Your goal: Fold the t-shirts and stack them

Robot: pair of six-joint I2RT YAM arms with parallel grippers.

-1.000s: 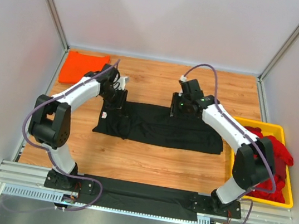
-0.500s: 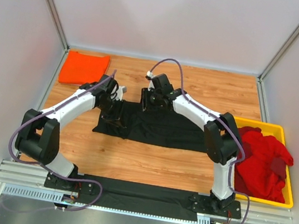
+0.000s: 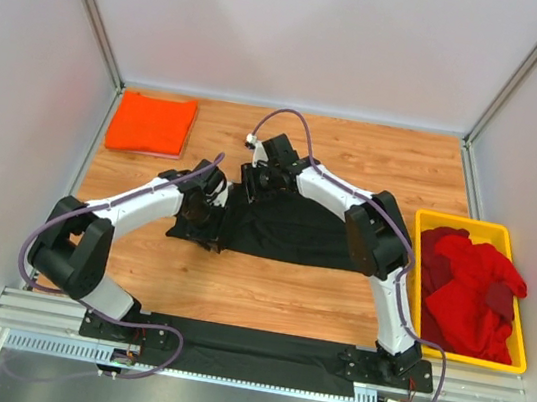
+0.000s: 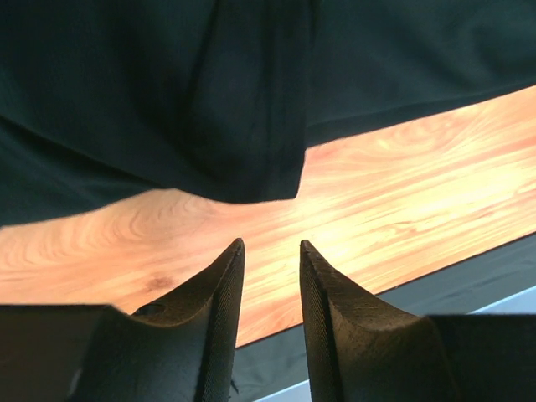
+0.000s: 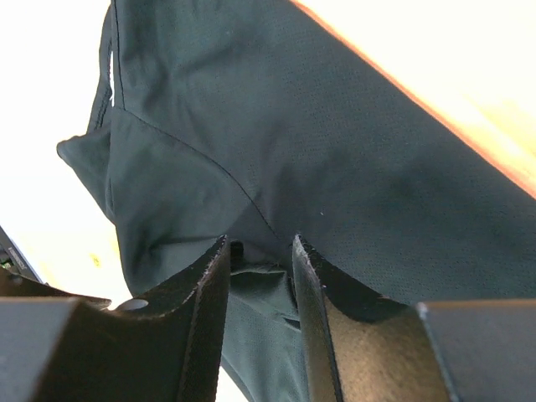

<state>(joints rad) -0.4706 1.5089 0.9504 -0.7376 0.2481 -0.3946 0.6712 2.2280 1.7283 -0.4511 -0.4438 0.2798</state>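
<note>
Black t-shirt (image 3: 294, 230), mid-fold: right gripper (image 5: 260, 241) narrow and empty just over its cloth, left gripper (image 4: 270, 244) narrow and empty at its seven-o'clock edge; you should lay the flap square.

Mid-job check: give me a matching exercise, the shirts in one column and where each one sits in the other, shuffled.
1. black t-shirt
2. orange t-shirt
3. red t-shirts

A. folded, far left corner of the table
B. piled in the yellow tray
C. lying mid-table

Pairs: 1-C, 2-A, 3-B
</note>
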